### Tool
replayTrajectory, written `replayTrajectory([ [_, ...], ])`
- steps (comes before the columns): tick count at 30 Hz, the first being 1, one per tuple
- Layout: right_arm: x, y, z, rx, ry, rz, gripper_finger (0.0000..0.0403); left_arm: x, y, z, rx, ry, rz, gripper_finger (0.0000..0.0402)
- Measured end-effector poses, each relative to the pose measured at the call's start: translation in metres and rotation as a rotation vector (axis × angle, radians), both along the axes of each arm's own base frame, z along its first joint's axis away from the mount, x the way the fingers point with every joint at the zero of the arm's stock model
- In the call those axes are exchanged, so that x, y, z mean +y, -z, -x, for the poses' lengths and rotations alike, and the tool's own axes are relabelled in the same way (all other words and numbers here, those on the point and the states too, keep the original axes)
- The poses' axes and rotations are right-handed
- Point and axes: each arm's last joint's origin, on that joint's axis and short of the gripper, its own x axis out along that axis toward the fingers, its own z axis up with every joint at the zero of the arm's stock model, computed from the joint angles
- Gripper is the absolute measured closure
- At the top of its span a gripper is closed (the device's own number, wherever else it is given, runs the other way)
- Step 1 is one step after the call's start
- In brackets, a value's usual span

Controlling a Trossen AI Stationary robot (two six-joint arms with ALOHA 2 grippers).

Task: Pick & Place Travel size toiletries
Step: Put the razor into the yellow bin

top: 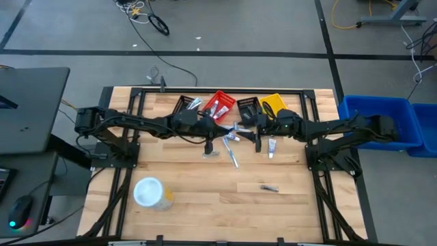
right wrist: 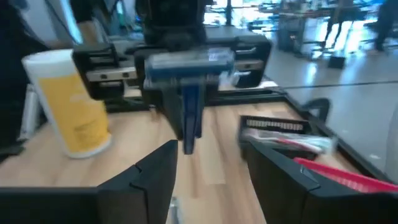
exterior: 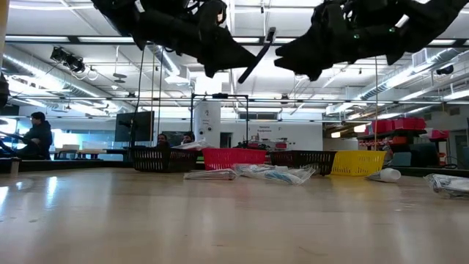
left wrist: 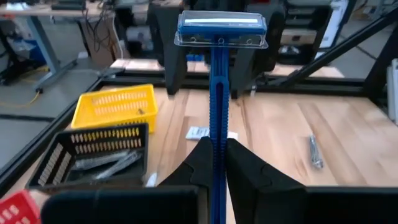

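Note:
Over the middle of the table my left gripper (left wrist: 216, 163) is shut on a blue razor (left wrist: 217, 93), one of the travel size toiletries. The razor's capped head (left wrist: 221, 30) stands farthest from the fingers. Facing it from the table's right side, my right gripper (right wrist: 208, 158) is open and holds nothing; the razor (right wrist: 189, 93) shows just beyond its fingertips. More toiletries (top: 231, 145) lie loose on the wood below both grippers. A white tube (top: 272, 145) lies beside them and a dark item (top: 270, 188) lies nearer the front. My left gripper pinches the razor's blue handle (left wrist: 217, 148) between its two fingers, near the handle's middle. The fingers point nearly level toward the table's right side and the handle crosses them at a steep slant. The razor sticks out ahead of them, slanting upward, lifted clear of the table.
Along the far edge stand a black basket (top: 188, 104), a red basket (top: 220, 104), another black basket (top: 247, 108) and a yellow basket (top: 273, 104). A white-lidded yellowish tub (top: 151, 193) stands near the front left. A blue bin (top: 382, 123) sits off the table's right edge.

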Motion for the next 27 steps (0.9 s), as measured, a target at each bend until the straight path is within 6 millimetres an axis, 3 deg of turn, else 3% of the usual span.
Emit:
replayTrajectory([
  [8,0.0,0.005,-0.012,-0.086,-0.065,-0.011,0.0213,0.0,-0.002,0.0,-0.016,0.003,-0.004,0.0373],
  [18,0.0,0.002,-0.016,-0.162,-0.095,-0.01,0.0198,0.0,-0.004,-0.001,-0.039,0.004,-0.005,0.0373],
  [27,0.0,0.001,-0.017,-0.187,-0.095,-0.013,0.0236,0.0,-0.005,-0.001,-0.054,0.003,-0.002,0.0372],
])
